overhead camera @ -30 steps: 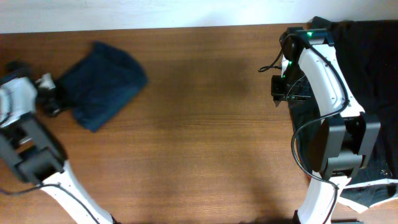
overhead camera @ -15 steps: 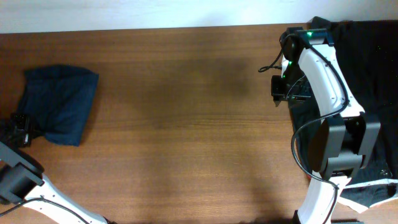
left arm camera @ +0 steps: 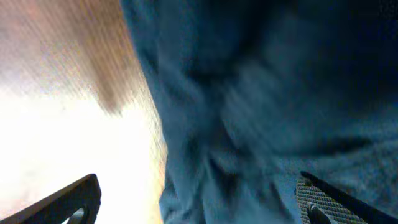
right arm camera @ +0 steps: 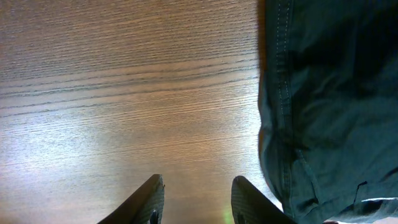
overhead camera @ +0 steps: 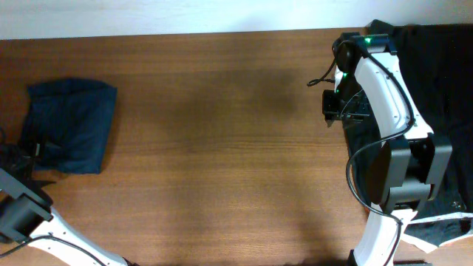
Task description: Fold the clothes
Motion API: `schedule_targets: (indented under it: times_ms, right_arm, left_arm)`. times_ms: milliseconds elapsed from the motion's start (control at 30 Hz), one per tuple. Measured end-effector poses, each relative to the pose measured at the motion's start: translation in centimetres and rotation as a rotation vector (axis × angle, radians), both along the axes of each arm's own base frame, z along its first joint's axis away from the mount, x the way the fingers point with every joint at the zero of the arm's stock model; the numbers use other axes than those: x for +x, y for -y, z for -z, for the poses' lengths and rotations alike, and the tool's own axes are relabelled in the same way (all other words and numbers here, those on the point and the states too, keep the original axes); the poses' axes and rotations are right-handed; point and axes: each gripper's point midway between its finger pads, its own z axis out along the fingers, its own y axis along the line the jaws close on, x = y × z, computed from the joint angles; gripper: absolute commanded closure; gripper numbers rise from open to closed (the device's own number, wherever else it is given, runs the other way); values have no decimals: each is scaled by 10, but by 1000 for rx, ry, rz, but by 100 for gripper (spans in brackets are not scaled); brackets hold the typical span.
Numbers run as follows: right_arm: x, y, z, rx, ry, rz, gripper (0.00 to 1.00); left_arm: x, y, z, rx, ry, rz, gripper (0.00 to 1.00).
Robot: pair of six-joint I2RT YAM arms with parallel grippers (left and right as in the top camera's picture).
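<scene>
Closest in, the right wrist view shows the right hand [right arm camera: 196,202] with its two fingers parted and nothing between them. It hangs over bare wood, and the stitched edge of a dark garment [right arm camera: 323,93] lies just beside it at 3 o'clock. The left wrist view shows the left hand [left arm camera: 199,193] spread wide, its fingers on either side of rumpled navy cloth and closed on none of it.

From overhead, the navy garment [overhead camera: 70,125] lies as a compact folded block at 9 o'clock on the desk [overhead camera: 222,148], with the left hand at its 8 o'clock corner. The black pile [overhead camera: 436,66] covers the desk's edge from 2 to 4 o'clock, well apart from the block.

The navy piece looks finished, so the step is probably to fetch the next garment. The left hand should lift straight off so that no fold gets caught. The right hand should pinch only the seamed edge nearest it, a single layer, draw it toward the open middle of the desk, and spread it flat before making any crease.

No basket, bin or tray is in view. All the clothes lie directly on the desk.
</scene>
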Motion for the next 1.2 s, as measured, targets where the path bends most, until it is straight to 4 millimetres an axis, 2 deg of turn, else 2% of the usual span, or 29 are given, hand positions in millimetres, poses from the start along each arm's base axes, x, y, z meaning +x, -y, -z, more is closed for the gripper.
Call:
schedule_targets:
  times_ms: [67,100,133,167,200,267,367,400,433,500,567,667,733,800,833,933,1000,1033,1133,1167,1200]
  right_arm:
    - [0,0,0,0,0,0,50]
    - [0,-1,0,8,-1,4,44]
    - [0,-3,0,15,-1,3,39]
    - [0,-3,0,19,-1,4,32]
    - [0,-4,0,24,-1,4,26]
    - [0,-7,0,41,-2,4,15]
    - [-1,-22,-1,138,-2,-39,12]
    - [-2,-27,-2,169,-5,-55,12]
    - [-6,-31,-3,195,-20,-64,11]
    - [-19,-34,-7,220,-71,-81,11]
    - [-27,-35,-9,239,-104,-85,11]
    - [-28,-28,-12,266,-106,-53,11]
    - [-26,-21,-25,267,-54,-45,11]
    - [-23,-20,-45,264,50,-63,7]
    - [-23,-21,-59,264,121,-74,7]
    - [-28,-22,-92,260,300,-103,1]
    - [-39,-22,-102,254,404,-117,1]
    - [-45,-22,-100,251,439,-123,1]
    - [-69,-21,-89,230,541,-134,1]
    - [-71,-19,-88,214,603,-141,1]
    - [-85,-16,-84,190,672,-144,1]
  left_arm:
    - [9,3,-32,92,41,67,1]
    - [19,12,-59,154,84,122,1]
    - [34,30,-87,213,135,193,1]
    - [43,44,-98,239,158,241,1]
    - [57,69,-110,265,187,326,1]
    - [86,143,-114,266,228,559,1]
    - [103,243,-113,269,279,902,1]
    - [102,272,-113,267,289,997,1]
    - [92,309,-111,262,275,1131,1]
    - [67,333,-109,239,195,1243,1]
    - [50,341,-108,223,136,1300,1]
    - [30,334,-114,203,59,1315,1]
    - [26,332,-133,243,106,1313,1]
    - [25,330,-154,304,193,1301,1]
    - [22,328,-172,357,268,1288,1]
    - [10,323,-211,483,446,1246,1]
    - [-3,319,-223,537,524,1223,1]
    - [-4,318,-223,577,585,1204,1]
    - [-27,311,-209,647,664,1171,1]
    - [-34,307,-205,682,686,1155,1]
    - [-40,303,-200,715,708,1138,1]
